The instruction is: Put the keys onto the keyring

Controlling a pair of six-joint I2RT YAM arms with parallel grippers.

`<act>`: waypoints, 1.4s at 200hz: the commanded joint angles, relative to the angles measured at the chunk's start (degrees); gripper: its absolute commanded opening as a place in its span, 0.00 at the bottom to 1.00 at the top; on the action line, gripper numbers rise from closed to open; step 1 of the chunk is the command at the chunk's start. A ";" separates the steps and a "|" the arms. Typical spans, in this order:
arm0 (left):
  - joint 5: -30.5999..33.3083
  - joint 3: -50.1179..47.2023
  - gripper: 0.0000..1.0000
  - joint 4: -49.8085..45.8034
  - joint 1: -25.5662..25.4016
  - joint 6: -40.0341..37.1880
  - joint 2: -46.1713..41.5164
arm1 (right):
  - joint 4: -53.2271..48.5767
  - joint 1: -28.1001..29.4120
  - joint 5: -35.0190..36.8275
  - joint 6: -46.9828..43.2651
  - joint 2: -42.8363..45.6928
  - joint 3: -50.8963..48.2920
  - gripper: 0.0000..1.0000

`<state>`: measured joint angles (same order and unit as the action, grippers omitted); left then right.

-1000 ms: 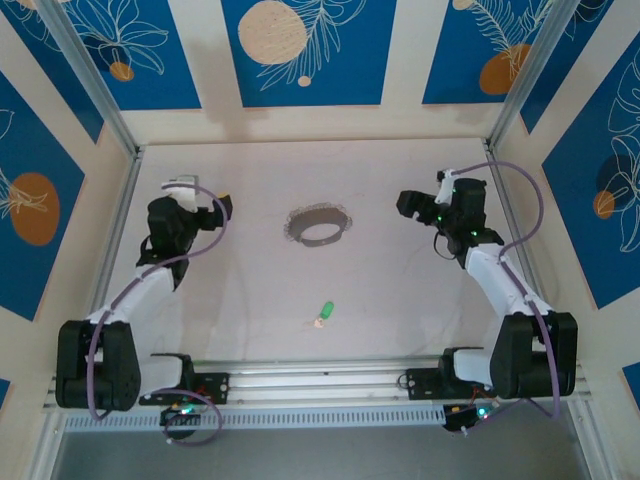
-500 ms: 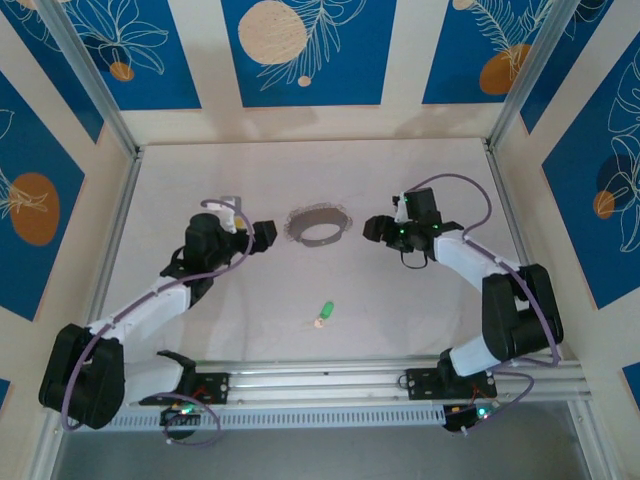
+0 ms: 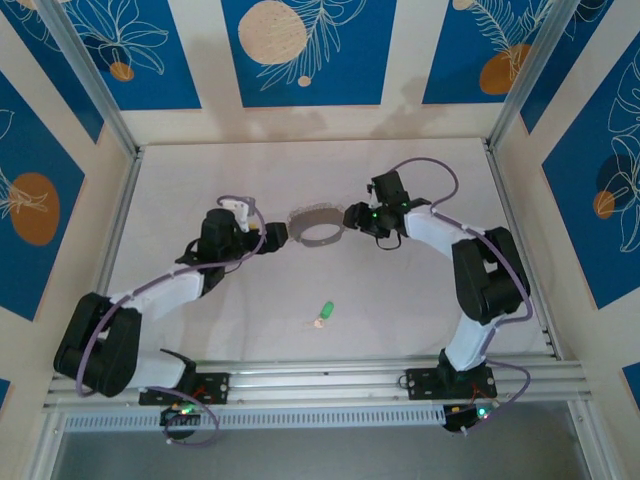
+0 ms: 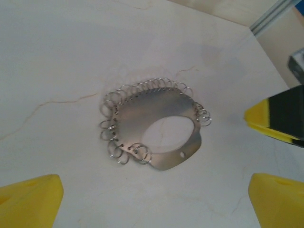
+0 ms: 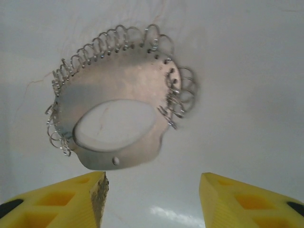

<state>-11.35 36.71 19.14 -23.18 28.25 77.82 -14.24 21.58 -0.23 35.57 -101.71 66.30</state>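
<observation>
The keyring (image 3: 318, 212) is a flat grey metal oval plate with a hole in it and several small wire rings along its edge, lying flat mid-table. The keys, one small green-headed key (image 3: 325, 311), lie apart nearer the arm bases. My left gripper (image 3: 281, 235) stands open just left of the keyring, which its wrist view shows ahead of the yellow fingers (image 4: 33, 197) as the plate (image 4: 142, 110). My right gripper (image 3: 350, 217) is open just right of it, with the plate (image 5: 118, 80) lying just beyond its fingertips (image 5: 90, 194). Nothing sits between either pair of jaws.
The pale table (image 3: 420, 300) is walled by blue-and-cream panels, with metal posts (image 3: 95, 85) at the back corners. A rail (image 3: 320, 375) runs along the near edge. A yellow-and-black finger of the right gripper (image 4: 280, 118) shows in the left wrist view.
Both arms have swung in from the table's sides to the keyring, one on each side. The right jaws have narrowed. Keyring and key have not moved.
</observation>
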 commanded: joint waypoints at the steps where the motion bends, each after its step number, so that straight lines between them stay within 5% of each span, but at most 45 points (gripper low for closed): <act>1: -4.14 1.68 1.00 5.95 -0.46 3.12 1.79 | -2.72 2.20 -0.95 -0.63 -3.76 5.18 0.54; 80: -1.99 3.02 1.00 2.92 -0.46 -0.25 1.24 | -5.58 4.60 -2.75 -1.34 -15.25 16.31 0.50; 209: -3.49 3.13 1.00 1.32 -0.46 -0.04 -0.13 | -6.34 9.04 -0.61 -0.18 -14.53 9.05 0.45; 280: -3.56 1.26 1.00 -0.57 -0.46 -0.32 -4.09 | -6.01 16.22 -0.22 2.53 -11.53 4.23 0.44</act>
<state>-13.54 38.57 20.01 -23.18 29.43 75.83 -16.36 34.50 -0.69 36.32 -113.84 72.71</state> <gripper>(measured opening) 0.998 0.436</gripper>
